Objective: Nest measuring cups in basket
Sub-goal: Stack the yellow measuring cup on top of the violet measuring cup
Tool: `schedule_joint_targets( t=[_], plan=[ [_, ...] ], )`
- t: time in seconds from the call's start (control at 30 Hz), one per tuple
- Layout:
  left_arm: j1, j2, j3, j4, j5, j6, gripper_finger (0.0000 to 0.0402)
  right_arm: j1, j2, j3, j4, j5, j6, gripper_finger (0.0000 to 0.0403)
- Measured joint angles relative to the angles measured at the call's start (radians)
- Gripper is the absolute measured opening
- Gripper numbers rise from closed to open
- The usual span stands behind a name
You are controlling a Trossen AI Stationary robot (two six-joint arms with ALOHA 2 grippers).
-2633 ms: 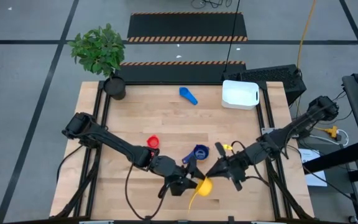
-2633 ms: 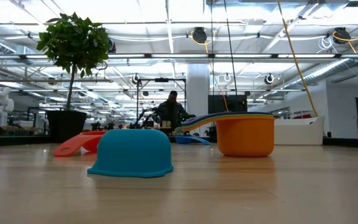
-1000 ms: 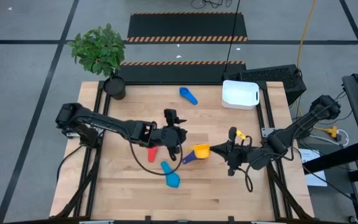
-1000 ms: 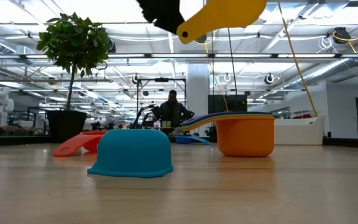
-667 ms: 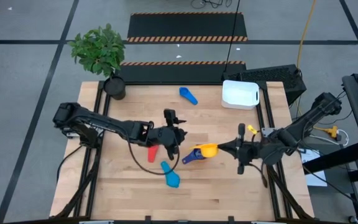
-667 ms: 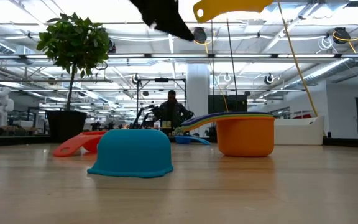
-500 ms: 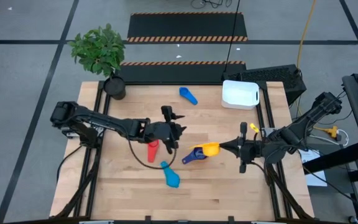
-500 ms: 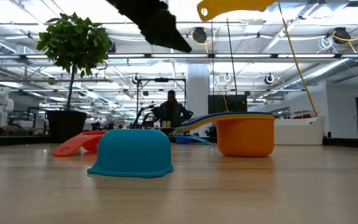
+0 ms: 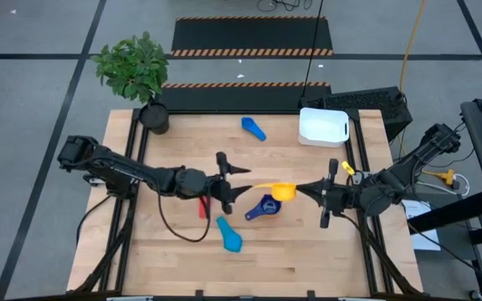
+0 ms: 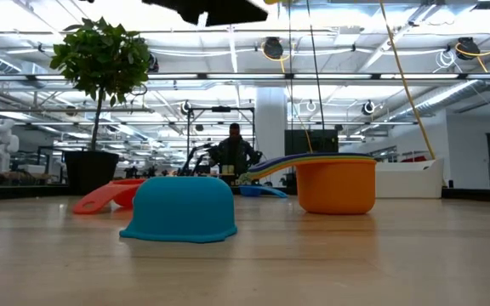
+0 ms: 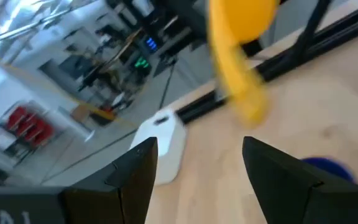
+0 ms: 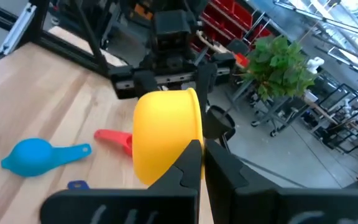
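High view: right gripper [image 9: 298, 191] clenched on the yellow cup [image 9: 284, 191], held above the surface's [image 9: 308, 251] middle.
Left gripper [image 9: 231, 181] faces it just beside the cup's handle tip, fingers spread, holding nothing. Below the yellow cup sits the stack topped by the navy cup [image 9: 263, 206]; light blue cup [image 9: 228, 235] and red cup [image 9: 202, 205] lie nearer the left arm, mid blue cup [image 9: 253, 128] beside the basket [image 9: 323, 127] at the far edge.

No text, label, brand, number or sign could be read in any view. The striped mats beyond the table's twelve o'clock edge carried only orange-and-black hazard bars, and the lit screens in the room behind were too blurred to make out.
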Motion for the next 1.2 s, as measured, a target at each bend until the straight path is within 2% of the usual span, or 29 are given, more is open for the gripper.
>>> schedule_joint_targets(
  t=[0.13,0.5,0.8,1.0,1.2],
  plan=[
    [-0.011,0.0,0.0,0.039,0.063,0.009,0.0239,0.0,0.0,0.0,0.041,0.0,-0.002,0.0],
    [-0.034,0.001,0.0,0.178,0.108,-0.001,0.0239,0.0,0.0,0.0,0.089,-0.001,-0.01,0.0],
    [-0.033,0.001,0.0,0.291,0.103,-0.05,0.0239,0.012,0.001,0.0,0.175,0.012,0.0,0.0],
    [-0.042,0.001,0.0,0.35,0.035,-0.063,0.0239,0.051,0.0,-0.058,0.38,0.158,-0.105,0.0],
    [-0.043,0.001,0.0,0.357,0.004,-0.052,0.0239,0.077,0.0,-0.129,0.626,0.157,-0.258,0.0]
  ],
)
